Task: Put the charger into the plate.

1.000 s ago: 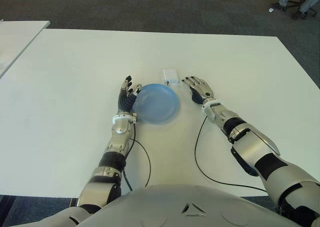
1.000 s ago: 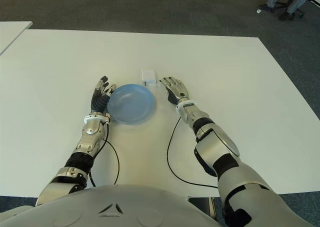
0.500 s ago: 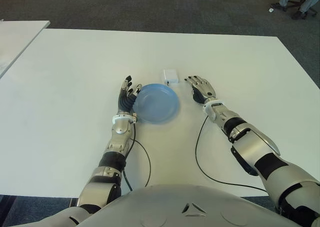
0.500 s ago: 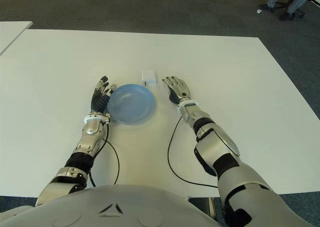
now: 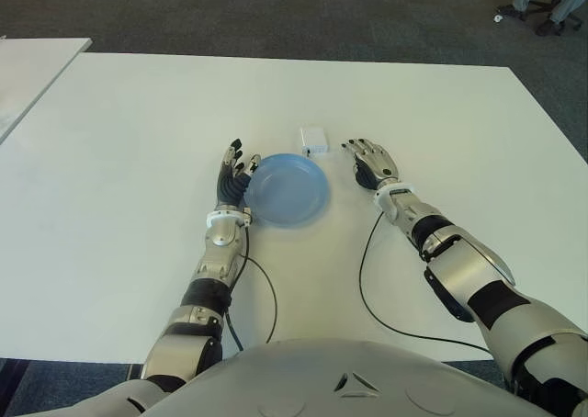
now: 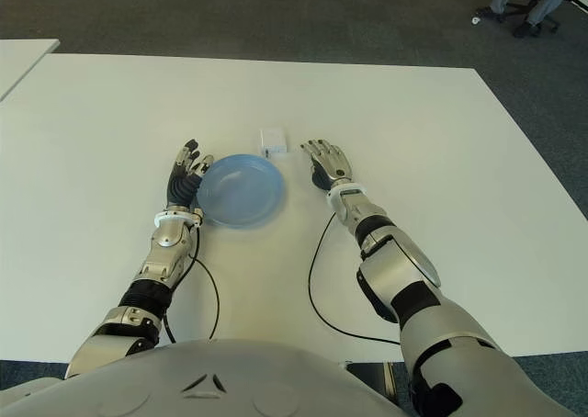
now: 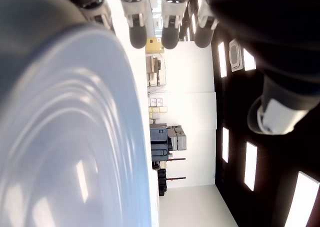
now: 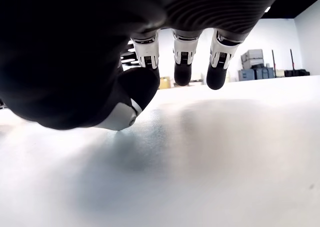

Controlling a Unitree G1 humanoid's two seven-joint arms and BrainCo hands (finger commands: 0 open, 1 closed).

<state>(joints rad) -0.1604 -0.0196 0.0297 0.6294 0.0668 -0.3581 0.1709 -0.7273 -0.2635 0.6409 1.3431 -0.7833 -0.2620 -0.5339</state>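
Observation:
A small white charger (image 5: 313, 140) lies on the white table (image 5: 138, 123) just beyond the far rim of a light blue plate (image 5: 287, 189). My right hand (image 5: 370, 163) is to the right of the charger and apart from it, fingers spread and holding nothing; its wrist view shows only bare table under the fingers (image 8: 182, 62). My left hand (image 5: 233, 175) is flat against the plate's left rim, fingers straight; the plate (image 7: 65, 137) fills the left part of its wrist view. Nothing lies in the plate.
A black cable (image 5: 365, 288) runs across the table from my right wrist toward my body, another (image 5: 262, 284) from my left wrist. A second white table (image 5: 28, 68) stands at the far left. A person's legs and a chair base (image 5: 547, 4) show at the far right.
My right hand has shifted slightly forward and to the right. Charger, plate and left hand have not moved.

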